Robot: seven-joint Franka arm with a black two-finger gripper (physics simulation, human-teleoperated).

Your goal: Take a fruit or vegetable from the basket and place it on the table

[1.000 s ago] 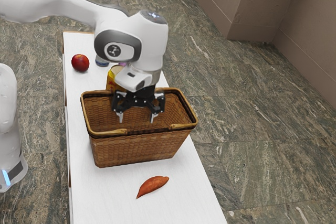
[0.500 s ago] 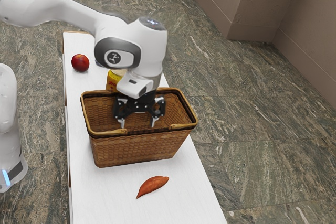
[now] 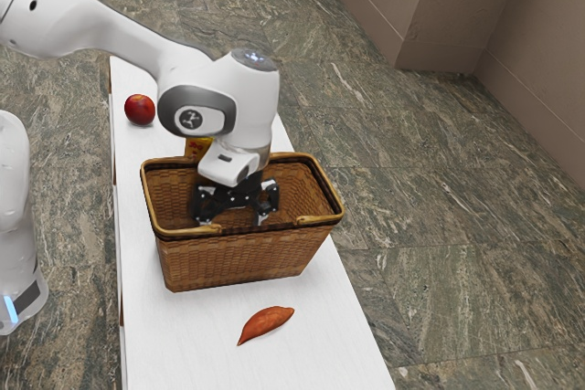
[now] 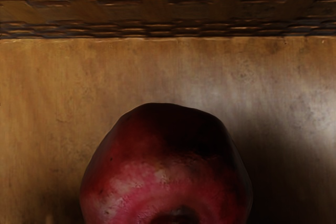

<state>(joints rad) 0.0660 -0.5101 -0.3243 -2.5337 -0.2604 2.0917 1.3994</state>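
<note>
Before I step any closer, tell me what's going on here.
I'm reaching down into the wicker basket with my gripper open, going by the side view, at what looks like a pomegranate. That fruit is in the basket, not yet out on the white table, where a sweet potato lies.

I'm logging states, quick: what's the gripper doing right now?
Gripper: open, fingers spread apart, down inside the basket, with a reddish fruit just under the hand.
</note>
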